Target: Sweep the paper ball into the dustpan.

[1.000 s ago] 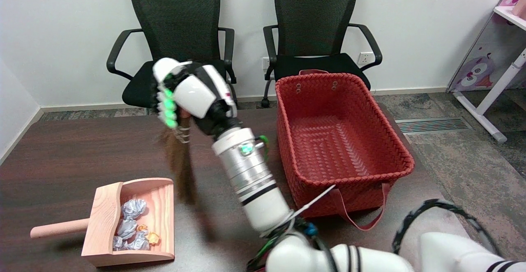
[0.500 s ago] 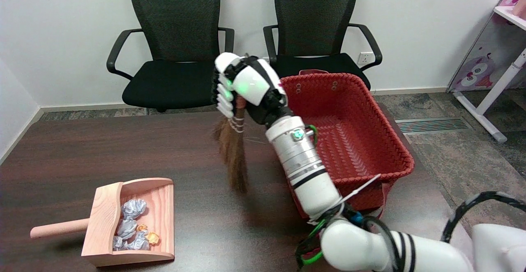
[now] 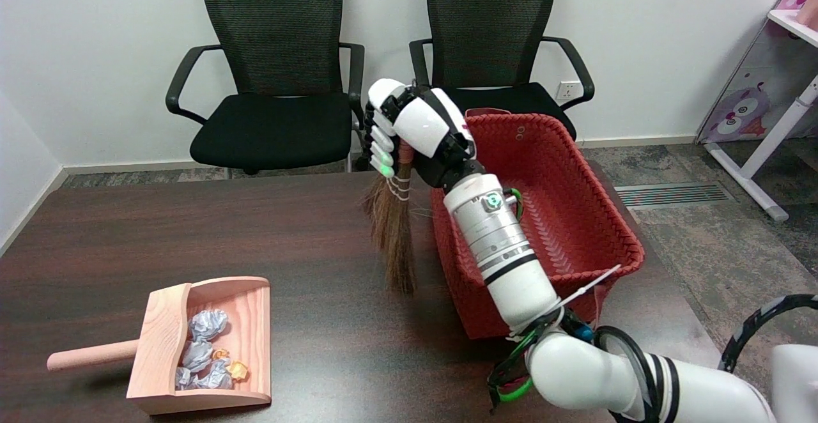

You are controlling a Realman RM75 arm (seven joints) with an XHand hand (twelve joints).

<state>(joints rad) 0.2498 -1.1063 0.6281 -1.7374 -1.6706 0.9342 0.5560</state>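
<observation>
Right hand [image 3: 415, 130]: fingers [image 3: 382, 148] wrapped closed around the brush [image 3: 392, 231] handle. Bristles hang below the fingers. Dustpan [image 3: 163, 340] with paper balls [image 3: 203, 349] lies well apart.

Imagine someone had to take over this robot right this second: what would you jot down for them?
Right hand: grips the small broom by its handle, bristles hanging down, raised beside the red basket.
Dustpan: lies on the dark table at the near left, its handle pointing left.
Paper balls: several crumpled ones lie inside the dustpan; none shows loose on the table.
Done: the sweeping looks finished.
Left: probably only to put the broom away, perhaps into the basket, though that is a guess.
</observation>
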